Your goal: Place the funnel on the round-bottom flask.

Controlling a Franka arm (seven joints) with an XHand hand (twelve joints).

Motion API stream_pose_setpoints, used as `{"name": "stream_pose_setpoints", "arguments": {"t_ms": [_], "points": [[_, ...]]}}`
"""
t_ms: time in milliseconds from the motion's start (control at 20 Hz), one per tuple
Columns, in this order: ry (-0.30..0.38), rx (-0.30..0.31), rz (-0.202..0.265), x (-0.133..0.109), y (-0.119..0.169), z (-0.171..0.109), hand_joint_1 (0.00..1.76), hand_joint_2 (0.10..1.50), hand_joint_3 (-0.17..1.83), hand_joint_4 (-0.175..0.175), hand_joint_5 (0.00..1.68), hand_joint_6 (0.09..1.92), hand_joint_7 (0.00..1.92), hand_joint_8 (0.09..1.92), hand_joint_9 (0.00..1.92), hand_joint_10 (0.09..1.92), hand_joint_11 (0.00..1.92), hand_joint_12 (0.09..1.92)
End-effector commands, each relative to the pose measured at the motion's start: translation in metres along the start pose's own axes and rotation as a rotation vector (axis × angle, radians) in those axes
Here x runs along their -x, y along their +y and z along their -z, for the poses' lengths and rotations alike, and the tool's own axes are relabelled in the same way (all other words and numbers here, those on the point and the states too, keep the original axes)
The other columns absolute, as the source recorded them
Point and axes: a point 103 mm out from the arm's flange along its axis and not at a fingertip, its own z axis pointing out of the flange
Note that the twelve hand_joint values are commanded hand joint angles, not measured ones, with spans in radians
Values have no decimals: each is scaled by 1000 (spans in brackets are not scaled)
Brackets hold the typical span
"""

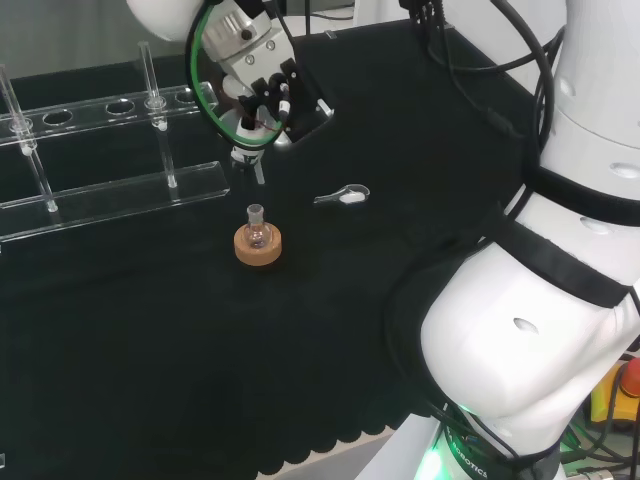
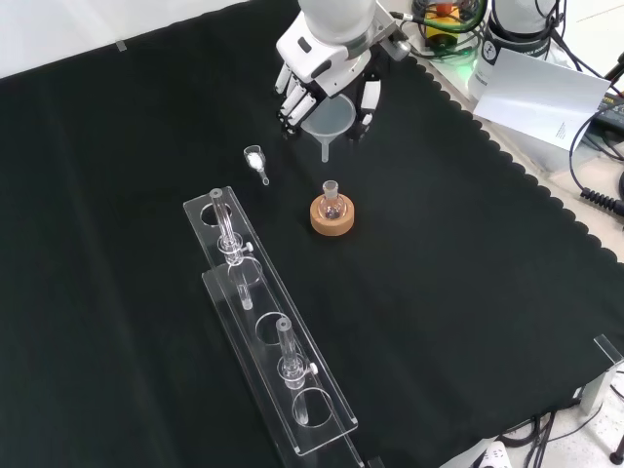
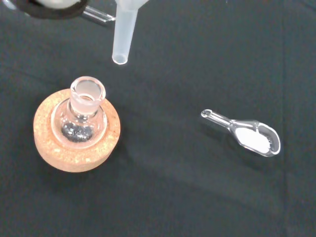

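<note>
black cloth covers the whole surface (image 2: 117, 292), and on it, near the middle of the front view, a small round-bottom flask (image 2: 331, 207) sits upright in a cork ring (image 2: 331, 220). at about twelve o'clock from the flask in that view the hand (image 2: 327, 73) hangs above the cloth with its fingers (image 2: 289, 107) curled round the rim of a clear funnel (image 2: 328, 122), the stem pointing down. in the wrist view the tip of the stem (image 3: 120, 49) is clear of the flask's open neck (image 3: 87, 91), off to one side and not yet over it. a little clear scoop (image 2: 255, 159) holding white powder lies on the cloth at about ten o'clock from the flask in the front view, well apart from it. a clear plastic rack (image 2: 268, 327) with a few glass tubes stretches away at about seven o'clock.

judging by this, the funnel is already picked up and the carry to the flask is nearly finished. the next move calls for a small sideways shift to bring the stem straight over the neck, then a slow lowering so the stem slips inside without nudging the light flask off its cork ring, and only then letting go.
</note>
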Motion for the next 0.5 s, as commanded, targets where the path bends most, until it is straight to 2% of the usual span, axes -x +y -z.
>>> {"name": "stream_pose_setpoints", "arguments": {"t_ms": [50,500], "points": [[13,9,-3,-9,-2,-12,745,765,411,-84,578,888,509,710,1063,387,903,1006],[10,5,10,-22,2,-26,756,767,413,-92,594,888,522,713,1085,360,965,959]]}}
